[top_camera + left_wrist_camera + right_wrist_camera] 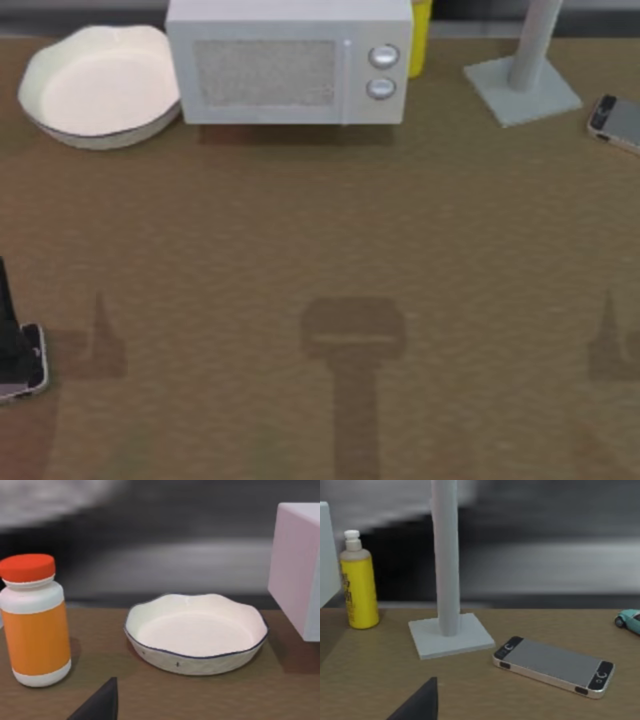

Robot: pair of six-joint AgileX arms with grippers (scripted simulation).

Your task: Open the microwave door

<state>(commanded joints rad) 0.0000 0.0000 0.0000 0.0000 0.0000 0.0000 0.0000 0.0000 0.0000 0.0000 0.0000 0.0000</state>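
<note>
No readable text anywhere in the three views.

The microwave (289,62) shows only two plain round knobs (383,72) with no markings that can be made out. The orange pill bottle (35,621) has a blank orange band. The yellow pump bottle (358,582) carries dark marks along one edge, too small to read. The phone (554,666) has a blank grey screen, and the cream bowl (196,632) bears only tiny dark decorative specks on its wall.
</note>
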